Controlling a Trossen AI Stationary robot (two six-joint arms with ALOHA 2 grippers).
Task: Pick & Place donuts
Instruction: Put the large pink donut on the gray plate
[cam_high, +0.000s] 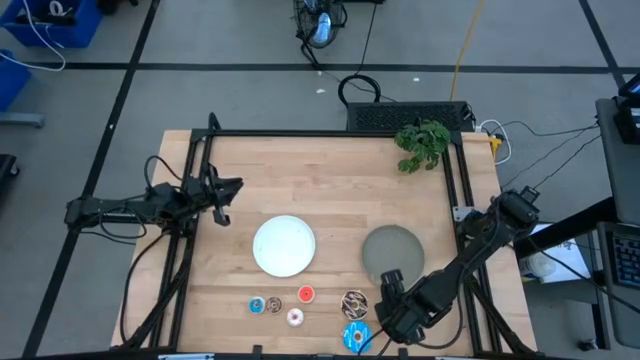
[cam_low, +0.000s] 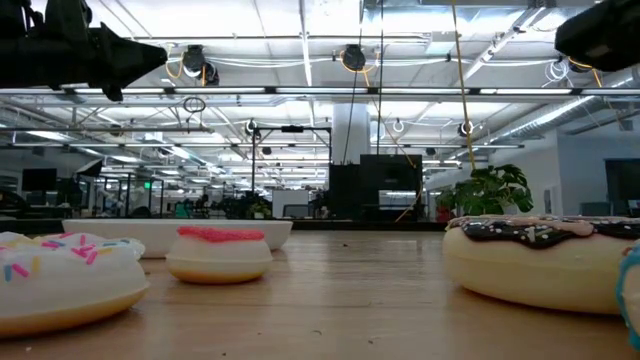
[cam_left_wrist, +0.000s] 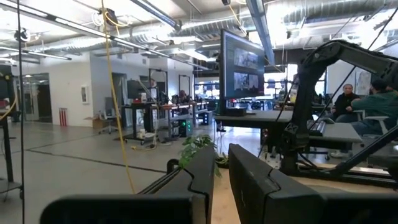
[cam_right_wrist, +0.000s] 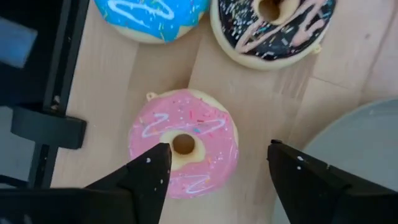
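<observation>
Our right end effector (cam_right_wrist: 214, 168) hovers fingers apart over the pink donut (cam_right_wrist: 183, 142), 5 o'clock on the surface (cam_high: 330, 190), beside the grey plate (cam_high: 392, 250). Left end effector (cam_left_wrist: 221, 180) waits at 9, fingers nearly together. One finger looks set over the hole, so we risk pinching the rim off-center and nudging it away.

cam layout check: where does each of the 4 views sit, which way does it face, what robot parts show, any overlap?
High: overhead, straight down on the table; both arms show.
Low: table height, level across into the room; arms dark at top corners.
Left wrist: faces the room over the table; shut left gripper at bottom.
Right wrist: looks down at pink donut; open right gripper has one finger over it, the other past its edge.
Shared: blue donut and speckled donut in high and right wrist.
</observation>
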